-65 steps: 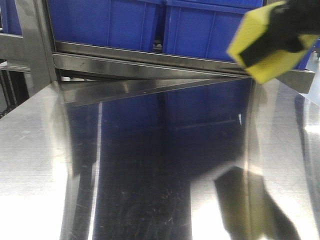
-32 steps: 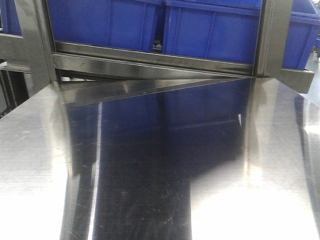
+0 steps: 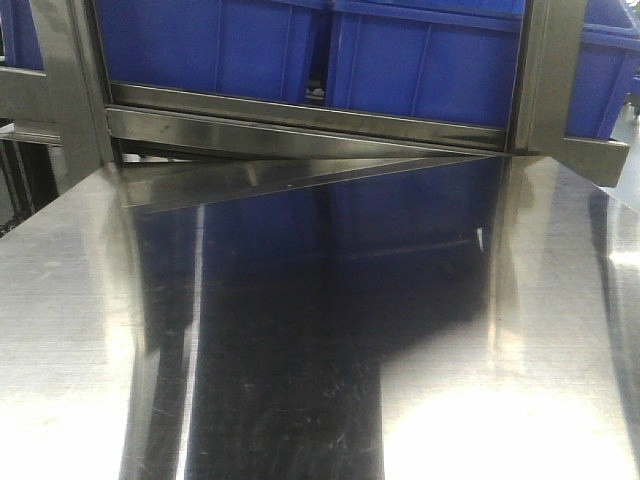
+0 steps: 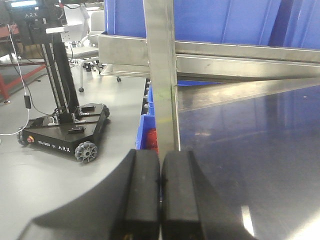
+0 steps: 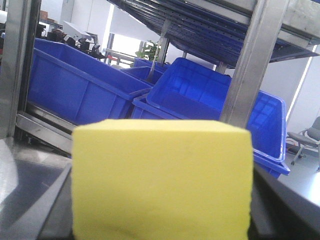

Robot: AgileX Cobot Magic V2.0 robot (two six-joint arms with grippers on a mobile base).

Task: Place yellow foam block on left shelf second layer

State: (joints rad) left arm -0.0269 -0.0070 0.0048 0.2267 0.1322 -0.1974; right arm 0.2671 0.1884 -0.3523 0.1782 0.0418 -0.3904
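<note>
One yellow foam block (image 5: 161,175) clamped in right gripper (image 5: 161,222) | left gripper (image 4: 160,159) pinched closed, empty | blue bins (image 5: 85,85) behind

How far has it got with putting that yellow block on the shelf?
Done: the bright yellow foam cube is picked up; it fills the right wrist view, not on the shiny steel table. In hand: carrying it, facing the blue plastic bins on the metal shelving. To do: setting it on the shelf's second layer. The left gripper is shut, empty.

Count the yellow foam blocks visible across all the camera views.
1. The yellow foam block fills the lower right wrist view, close to the camera; other views show none.
</note>
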